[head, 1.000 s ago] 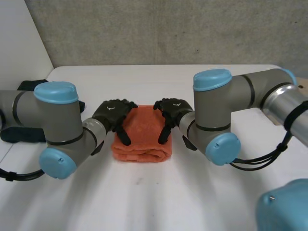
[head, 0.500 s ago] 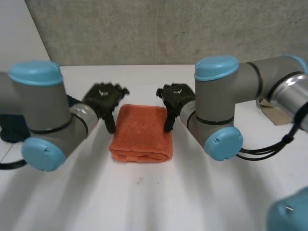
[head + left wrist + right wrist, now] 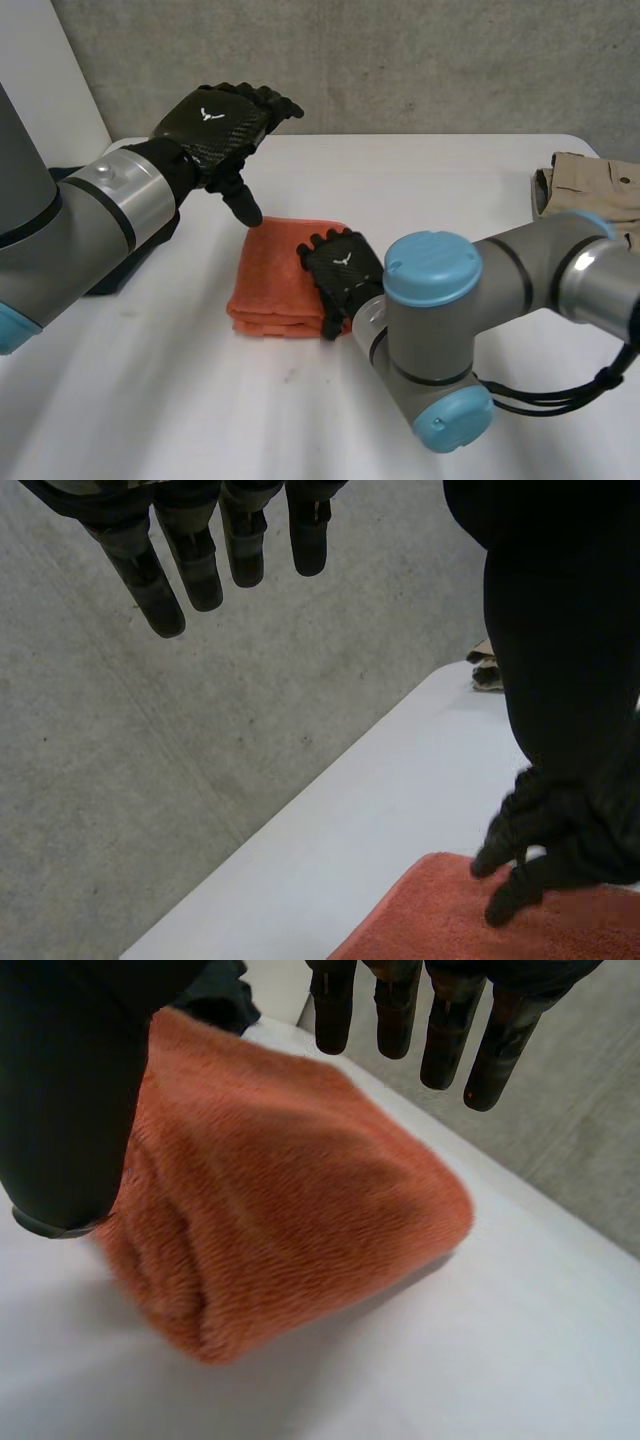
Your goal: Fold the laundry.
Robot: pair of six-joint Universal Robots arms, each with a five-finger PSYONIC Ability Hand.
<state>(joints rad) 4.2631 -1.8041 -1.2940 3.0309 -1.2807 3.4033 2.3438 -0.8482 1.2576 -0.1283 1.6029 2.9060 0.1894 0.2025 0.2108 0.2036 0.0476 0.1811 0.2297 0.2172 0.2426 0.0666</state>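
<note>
A folded orange towel (image 3: 272,285) lies on the white table (image 3: 420,190), a thick stack with its rounded fold toward the front. My left hand (image 3: 222,118) hangs open in the air above the towel's far left corner, fingers (image 3: 200,565) spread and straight, thumb pointing down, holding nothing. My right hand (image 3: 340,272) is low over the towel's right side, open. In the right wrist view its straight fingers (image 3: 430,1020) reach past the towel (image 3: 290,1220) and its thumb (image 3: 70,1090) hangs beside the stack. The left wrist view shows the towel (image 3: 450,920) with my right hand (image 3: 545,840) on it.
A beige garment (image 3: 590,185) lies at the table's right edge. A dark garment (image 3: 140,250) sits at the left, partly under my left arm. The grey wall (image 3: 400,60) stands behind the table. My right arm's elbow (image 3: 430,340) hangs over the table's front.
My left hand has lifted off the towel's left side and risen high above it. My right hand has slid toward the front along the towel's right side, and its arm swung inward.
</note>
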